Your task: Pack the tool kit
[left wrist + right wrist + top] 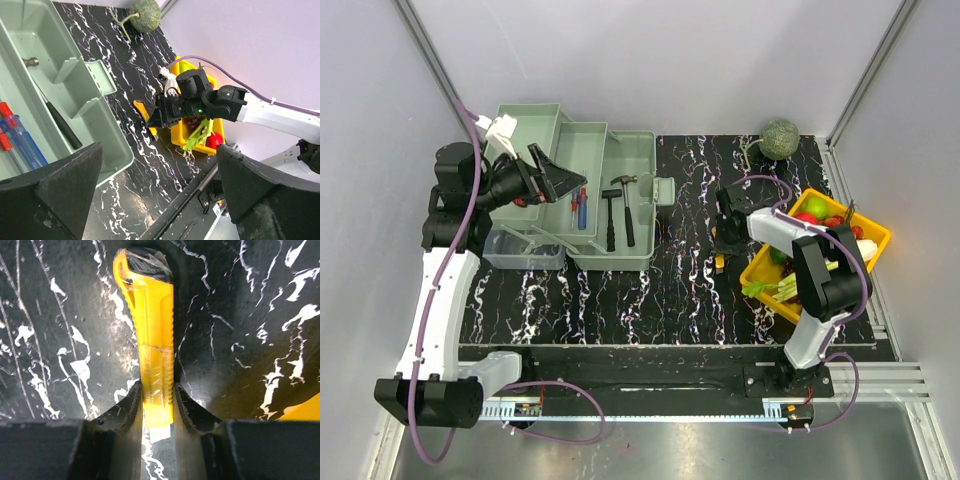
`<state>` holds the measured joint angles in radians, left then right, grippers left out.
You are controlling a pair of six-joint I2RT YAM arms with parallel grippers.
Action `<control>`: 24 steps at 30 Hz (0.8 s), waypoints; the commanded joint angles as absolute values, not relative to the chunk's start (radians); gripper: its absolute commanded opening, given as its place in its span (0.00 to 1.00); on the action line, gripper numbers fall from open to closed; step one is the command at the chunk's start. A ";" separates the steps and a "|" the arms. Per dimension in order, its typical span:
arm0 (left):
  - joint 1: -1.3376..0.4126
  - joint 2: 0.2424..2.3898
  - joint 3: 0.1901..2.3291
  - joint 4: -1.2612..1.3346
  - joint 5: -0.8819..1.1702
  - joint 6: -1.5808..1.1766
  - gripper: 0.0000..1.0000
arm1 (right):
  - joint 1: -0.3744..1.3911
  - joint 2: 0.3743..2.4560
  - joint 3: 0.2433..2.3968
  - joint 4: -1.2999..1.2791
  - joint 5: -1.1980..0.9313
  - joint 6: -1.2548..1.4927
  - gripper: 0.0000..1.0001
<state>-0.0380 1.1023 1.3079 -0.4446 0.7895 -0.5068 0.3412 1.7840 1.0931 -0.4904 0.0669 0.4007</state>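
Observation:
The pale green toolbox [642, 160] stands open at the back left, its fold-out trays [535, 120] spread. Two black hammers [625, 210] and red and blue screwdrivers [580, 208] lie inside. My left gripper [555, 180] hovers open over the trays, nothing between its fingers [50, 200]. The yellow knife [150, 330] lies on the black mat right of the box. My right gripper [156, 390] is down on it, both fingers pressed against the handle's sides. The top view shows that gripper [725, 245] beside the yellow tray.
A yellow tray [875, 235] of fruit and vegetables sits at the right edge. A green melon [780, 138] lies at the back right corner. The box's clear lid [520, 248] hangs off its left front. Grey walls close in three sides.

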 commanded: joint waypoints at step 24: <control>-0.620 1.433 1.287 0.049 0.692 -0.637 0.99 | 0.347 0.983 0.836 -0.074 -0.821 0.724 0.00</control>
<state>-0.5884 1.4330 1.2499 -0.1299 0.6704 -0.6117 0.3412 1.0298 0.8379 -0.1768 -0.6785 0.6647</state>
